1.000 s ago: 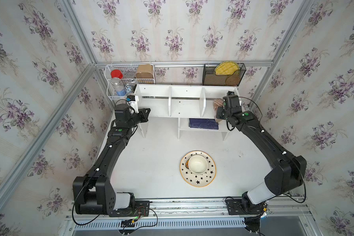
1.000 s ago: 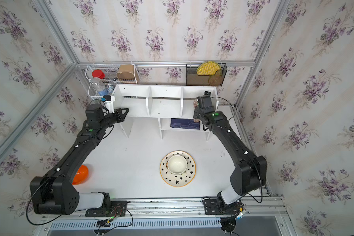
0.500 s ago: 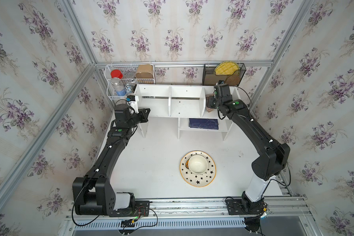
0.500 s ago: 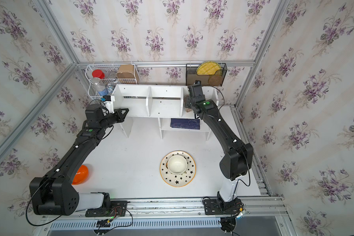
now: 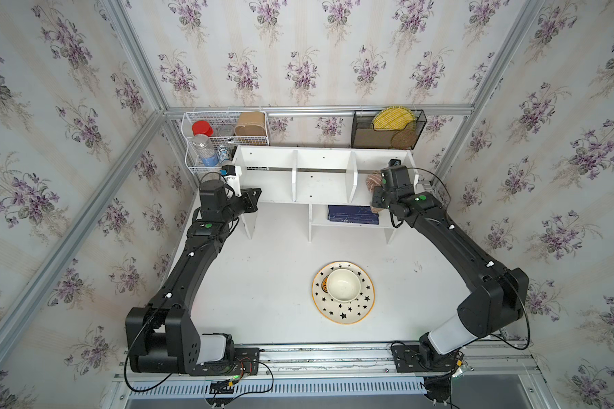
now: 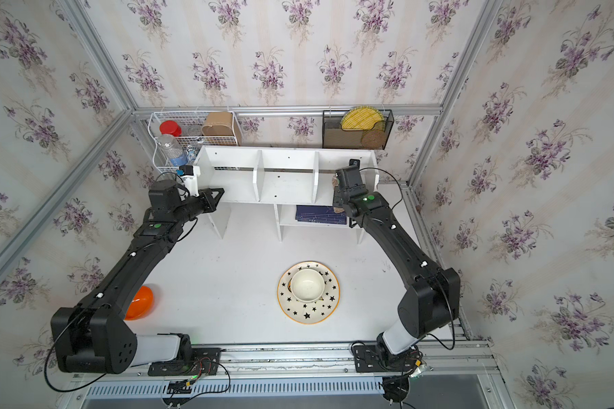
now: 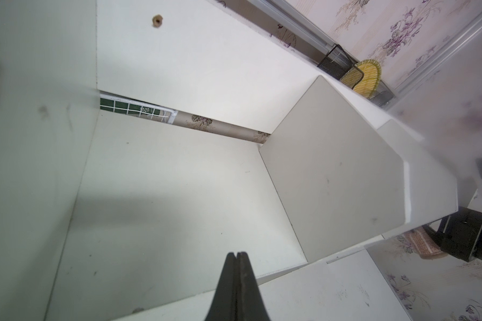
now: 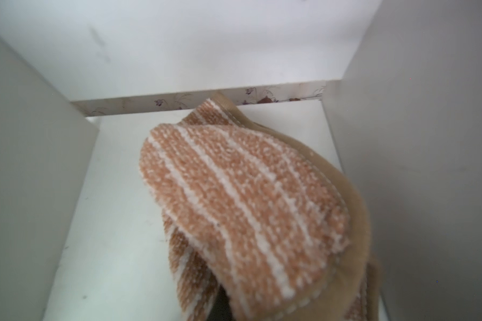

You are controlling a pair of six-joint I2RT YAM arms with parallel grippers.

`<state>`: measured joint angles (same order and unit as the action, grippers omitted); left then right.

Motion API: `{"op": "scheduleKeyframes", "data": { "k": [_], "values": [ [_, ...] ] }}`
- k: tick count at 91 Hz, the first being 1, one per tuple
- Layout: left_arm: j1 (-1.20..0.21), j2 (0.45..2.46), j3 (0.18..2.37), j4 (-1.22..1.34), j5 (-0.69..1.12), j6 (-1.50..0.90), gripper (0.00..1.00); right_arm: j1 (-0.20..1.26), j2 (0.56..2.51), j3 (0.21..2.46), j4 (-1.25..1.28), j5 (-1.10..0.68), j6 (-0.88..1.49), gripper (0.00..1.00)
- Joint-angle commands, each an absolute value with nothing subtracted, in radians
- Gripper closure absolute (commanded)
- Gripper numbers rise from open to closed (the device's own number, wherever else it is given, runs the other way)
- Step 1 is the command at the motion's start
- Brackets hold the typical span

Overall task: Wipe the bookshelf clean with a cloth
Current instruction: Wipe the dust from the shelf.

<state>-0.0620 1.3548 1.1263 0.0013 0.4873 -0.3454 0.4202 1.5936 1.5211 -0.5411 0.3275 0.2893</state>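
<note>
The white bookshelf [image 5: 321, 184] [image 6: 286, 184] stands at the back of the table in both top views. My right gripper [image 5: 377, 193] reaches into its right upper compartment, shut on the pinkish-tan striped cloth [image 5: 372, 181] [image 6: 334, 182]. In the right wrist view the cloth [image 8: 242, 200] drapes over the jaws and hides them, hanging above the compartment floor [image 8: 114, 222]. My left gripper [image 5: 254, 198] [image 6: 217, 196] is shut and empty at the front edge of the left compartment. Its closed tips [image 7: 236, 254] point into that compartment of the bookshelf [image 7: 156, 178].
A white wire basket [image 5: 224, 136] with bottles hangs at the back left, a black mesh rack [image 5: 387, 129] at the back right. A blue book [image 5: 353, 215] lies on the lower shelf. A star-patterned plate [image 5: 348, 313] with a bowl sits mid-table; an orange object [image 6: 140, 302] lies beside the left arm.
My right gripper carried the cloth left and deeper toward the divider, then came back right and forward in the right compartment. The left arm has not moved.
</note>
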Motion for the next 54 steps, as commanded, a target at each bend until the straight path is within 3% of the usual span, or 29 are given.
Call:
{"op": "scheduleKeyframes", "data": {
  "k": [1, 41, 54],
  "values": [
    [-0.066, 1.353, 1.132, 0.007, 0.483, -0.331, 1.0, 0.431, 1.622, 1.535, -0.53, 0.209, 0.318, 1.0],
    [-0.075, 1.355, 1.13, 0.0, 0.468, -0.325, 1.0, 0.368, 1.598, 1.53, -0.592, 0.398, 0.278, 1.0],
    [-0.075, 1.351, 1.13, 0.0, 0.465, -0.322, 1.0, 0.379, 1.595, 1.519, -0.582, 0.36, 0.272, 1.0]
  ]
}}
